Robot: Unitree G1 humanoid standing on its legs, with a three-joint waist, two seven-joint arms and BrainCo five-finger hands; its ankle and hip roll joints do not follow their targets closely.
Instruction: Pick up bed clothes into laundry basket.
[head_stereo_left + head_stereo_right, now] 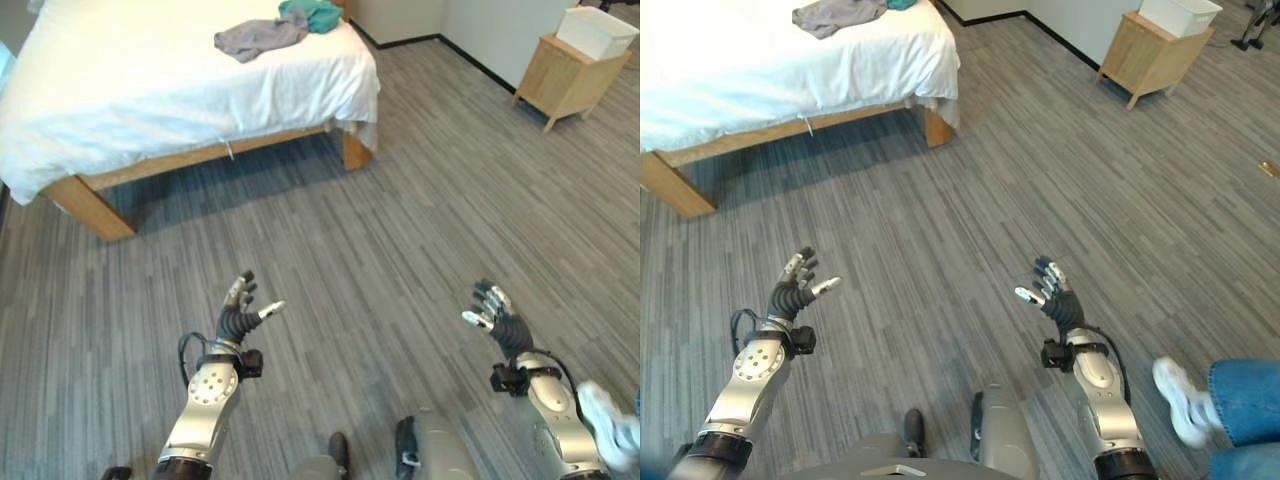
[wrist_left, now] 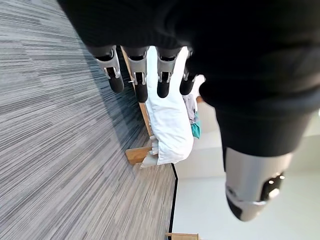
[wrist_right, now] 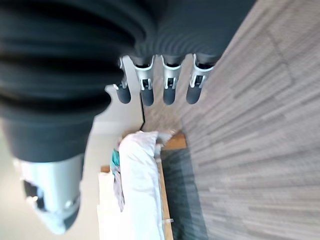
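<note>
Clothes: a grey garment (image 1: 260, 38) crumpled on the bed (image 1: 150, 90) near its far corner, a teal garment (image 1: 312, 13) touching it on the side nearer the wall; both lying loose on the white sheet, untouched; the same two also visible past the fingers in both wrist views. Left hand (image 1: 237, 318) and right hand (image 1: 497, 315) raised over bare floor (image 1: 380, 250), well apart from the bed and short of its wooden foot end; fingers (image 2: 141, 85) of the left straight and spread, holding nothing; fingers (image 3: 170, 85) of the right likewise straight and empty. White bin (image 1: 596, 30) on a wooden side cabinet (image 1: 565, 78), well away from the bed across the room; possibly the basket, though impossible to say for certain. A person's shoe (image 1: 1180, 400) and blue trouser leg (image 1: 1245, 400) close by the right arm. Step in hand, by judgement: the approach, nothing picked up yet. Next move: closing on the bed's foot end, then a long reach across the sheet towards the far corner; a pinch on bunched cloth rather than a flat press, the grey one first as the nearer; care against catching the sheet along with it.
</note>
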